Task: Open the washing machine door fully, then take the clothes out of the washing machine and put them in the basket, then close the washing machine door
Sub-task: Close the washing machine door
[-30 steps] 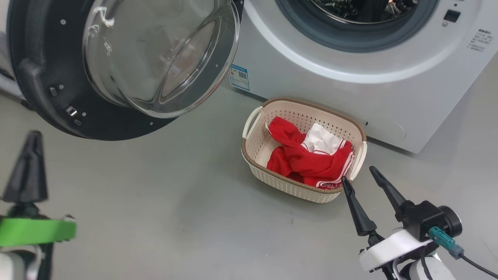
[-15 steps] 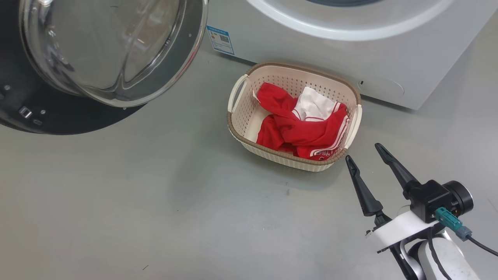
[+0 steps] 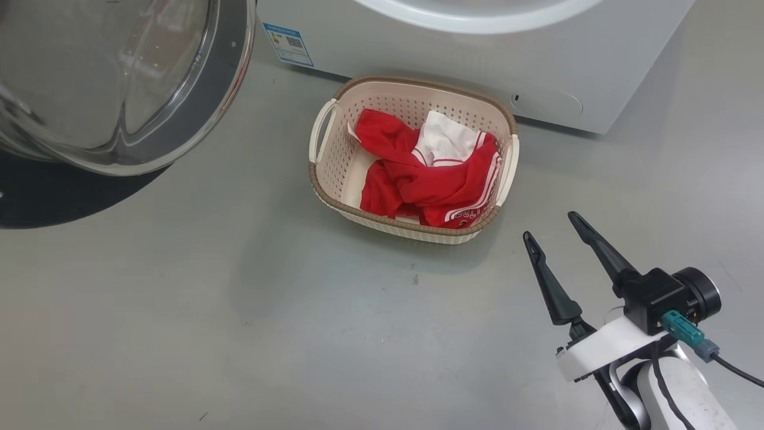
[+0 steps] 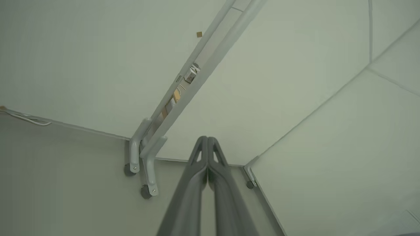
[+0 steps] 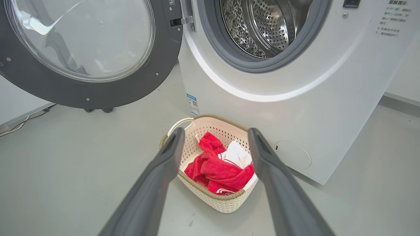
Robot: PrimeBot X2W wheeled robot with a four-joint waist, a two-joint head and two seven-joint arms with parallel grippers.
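The cream basket (image 3: 325,128) (image 5: 216,201) stands on the floor before the white washing machine (image 3: 477,65) (image 5: 295,108), holding the red and white clothes (image 3: 427,176) (image 5: 218,170). The washing machine door (image 3: 113,77) (image 5: 82,52) hangs swung wide open at the left, and the steel drum (image 5: 262,26) looks bare inside. My right gripper (image 3: 549,226) (image 5: 215,137) is open and empty, just right of and nearer than the basket. My left gripper (image 4: 207,139) is shut on nothing and points at pale wall panels.
Grey floor spreads around the basket. The door's black frame hangs over the floor at the left. A wheeled metal stand (image 4: 144,164) and a cable (image 4: 26,118) sit by the wall panels that the left wrist faces.
The head camera has tilted down and turned, so the machine, door and basket slid up and left in the picture. The left gripper has left the head view. The right gripper stays open.
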